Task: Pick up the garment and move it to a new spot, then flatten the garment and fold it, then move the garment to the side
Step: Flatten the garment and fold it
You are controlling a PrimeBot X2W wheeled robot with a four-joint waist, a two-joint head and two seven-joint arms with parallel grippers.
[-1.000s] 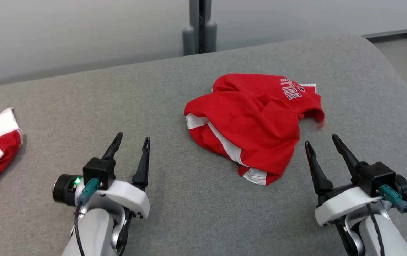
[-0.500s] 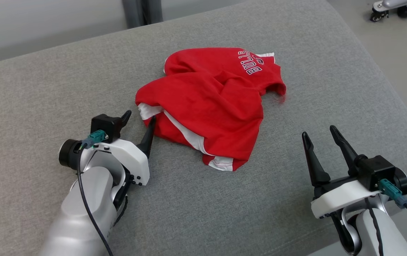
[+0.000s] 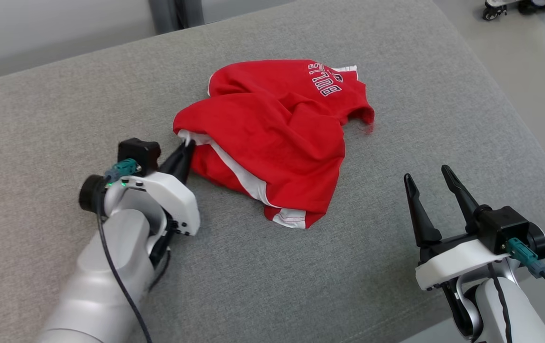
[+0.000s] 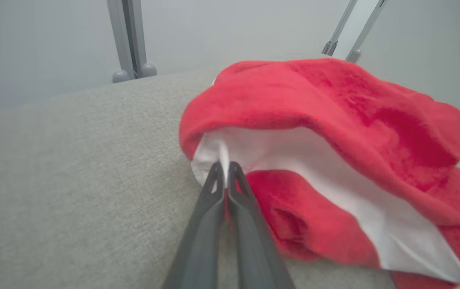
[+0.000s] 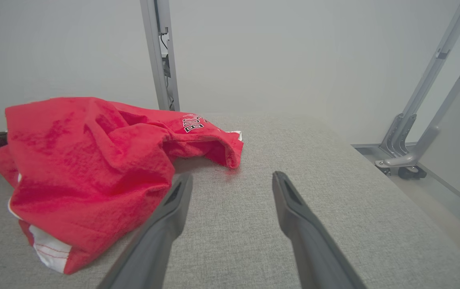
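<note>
On the grey cushion [image 3: 253,267] your left gripper [image 3: 185,147] is clamped on the garment [image 3: 282,138] at its white edge; it's floppy, it'll sag. The right gripper [image 3: 425,172] sits spread.

A grey fabric-covered surface [image 3: 396,267] carries the crumpled red garment [image 3: 277,138].

Crumpled red jersey garment [image 3: 282,138] with white trim: folds hide its lettering [image 3: 322,82] beyond "BULLS". Left wrist view blurs it, cropping its lower right corner.
</note>
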